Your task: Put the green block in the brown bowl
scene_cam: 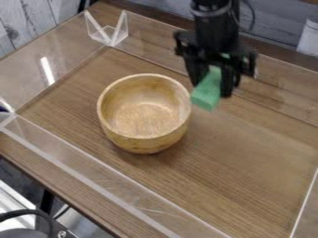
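The green block (206, 91) is up in the air, off the table. The gripper (211, 82) has it pinched between its black fingers (230, 78), one on each side. The block hangs tilted, with its low end toward the bowl (145, 112). It is just beside the bowl's right rim and a bit above it, not inside.

The bowl is round, light wood, and sits on the table (236, 158). Nothing can be seen in it.

The gripper points down at the table. The black arm (214, 19) goes up from it and out the top of the picture.

The table is brown wood. A clear wall (74, 158) runs along its near edge, and more clear walls stand at the left and the back. A small clear folded piece (107, 30) stands at the far left corner, well apart from the bowl.
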`<control>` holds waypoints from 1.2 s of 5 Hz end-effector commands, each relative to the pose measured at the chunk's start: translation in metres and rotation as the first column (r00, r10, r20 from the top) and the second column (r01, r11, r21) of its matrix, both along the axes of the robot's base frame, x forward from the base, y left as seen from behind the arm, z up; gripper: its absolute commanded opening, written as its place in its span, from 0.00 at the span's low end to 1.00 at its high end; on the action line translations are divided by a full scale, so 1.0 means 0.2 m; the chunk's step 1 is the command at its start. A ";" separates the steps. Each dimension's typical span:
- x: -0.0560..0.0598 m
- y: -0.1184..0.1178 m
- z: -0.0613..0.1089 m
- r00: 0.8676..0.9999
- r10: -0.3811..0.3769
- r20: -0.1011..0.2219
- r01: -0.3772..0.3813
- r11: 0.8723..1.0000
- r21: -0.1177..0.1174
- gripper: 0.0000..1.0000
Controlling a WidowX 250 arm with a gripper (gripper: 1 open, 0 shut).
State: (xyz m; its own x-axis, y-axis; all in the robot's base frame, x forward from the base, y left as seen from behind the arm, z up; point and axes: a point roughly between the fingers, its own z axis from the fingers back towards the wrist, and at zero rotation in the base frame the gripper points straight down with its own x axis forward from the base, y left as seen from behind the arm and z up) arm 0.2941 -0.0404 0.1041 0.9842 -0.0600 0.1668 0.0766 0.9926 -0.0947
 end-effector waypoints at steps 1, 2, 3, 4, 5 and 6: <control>-0.01 -0.06 -0.05 1.000 -0.026 0.009 0.026 1.000 0.003 0.00; -0.05 0.04 -0.05 1.000 0.009 -0.004 -0.009 1.000 0.023 0.00; -0.09 0.15 -0.06 0.999 0.045 -0.017 -0.044 0.998 0.041 0.00; -0.10 0.29 -0.10 0.997 0.076 -0.030 -0.074 0.995 0.059 0.00; -0.12 0.43 -0.13 0.994 0.102 -0.039 -0.099 0.993 0.070 0.00; -0.14 0.52 -0.15 0.993 0.111 -0.040 -0.108 0.991 0.075 0.00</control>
